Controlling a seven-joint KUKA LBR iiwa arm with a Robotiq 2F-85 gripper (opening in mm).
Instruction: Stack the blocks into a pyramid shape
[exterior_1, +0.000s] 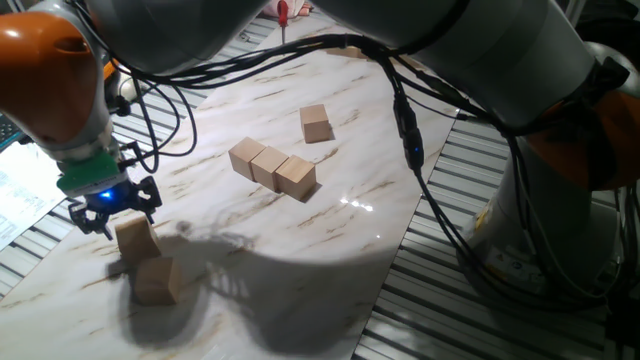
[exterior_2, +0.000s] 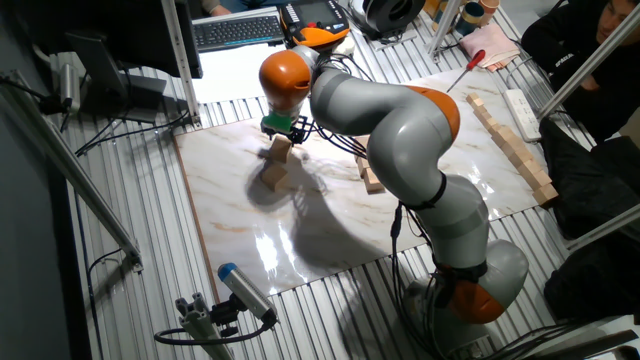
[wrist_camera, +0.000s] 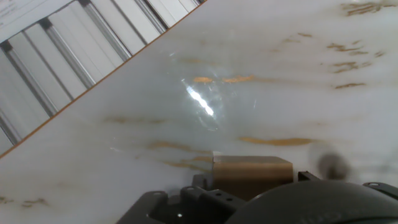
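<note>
My blocks (exterior_1: 273, 166) are bare, matt, light-tan wood with a faint grain. The tabletop (exterior_1: 330, 250) is a smooth, glossy marble-patterned slab, white with tan veins, mirroring the lamps. Around it lies ribbed grey metal decking (exterior_1: 500, 310). My arm casing (exterior_2: 400, 120) is smooth silver with glossy orange joints.

A white marble-patterned surface (exterior_1: 330, 230) carries three touching blocks (exterior_1: 272, 167) near its middle, a lone block (exterior_1: 316, 124) just beyond — and two more blocks near the left edge.
</note>
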